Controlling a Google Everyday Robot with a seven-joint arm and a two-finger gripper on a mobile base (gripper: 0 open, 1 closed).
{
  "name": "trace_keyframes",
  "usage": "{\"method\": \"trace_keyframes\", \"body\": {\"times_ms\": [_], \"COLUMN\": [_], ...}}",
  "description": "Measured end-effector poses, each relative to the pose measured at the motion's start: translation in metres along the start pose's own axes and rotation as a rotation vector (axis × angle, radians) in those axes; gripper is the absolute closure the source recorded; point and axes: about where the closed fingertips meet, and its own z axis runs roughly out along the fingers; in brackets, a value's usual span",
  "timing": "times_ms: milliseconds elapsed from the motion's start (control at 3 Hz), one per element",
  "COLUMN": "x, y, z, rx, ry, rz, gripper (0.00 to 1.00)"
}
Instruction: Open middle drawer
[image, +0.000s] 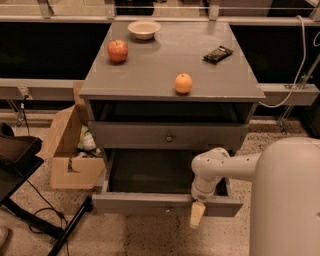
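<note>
1 pincer (197, 215) sits at the front edge of the middle drawer (140, 203), which stands pulled out below the worktop (165, 60); we cannot tell if it is open or closed.

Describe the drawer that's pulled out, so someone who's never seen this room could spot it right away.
Find the grey cabinet with an apple, an orange and a bowl on top. Below its closed drawer with the round knob sits the middle drawer, the only one pulled out, dark inside, with the robot's tool hanging over its front edge.
</note>
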Motion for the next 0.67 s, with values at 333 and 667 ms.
{"method": "trace_keyframes", "body": {"times_ms": [333, 667], "x": [0.004, 0.009], "y": [0.010, 0.029], "z": [0.011, 0.024], "rx": [-0.017, -0.044], "ry": [-0.008, -0.002], "rz": [-0.007, -0.019], "gripper": [0.02, 0.24]}}
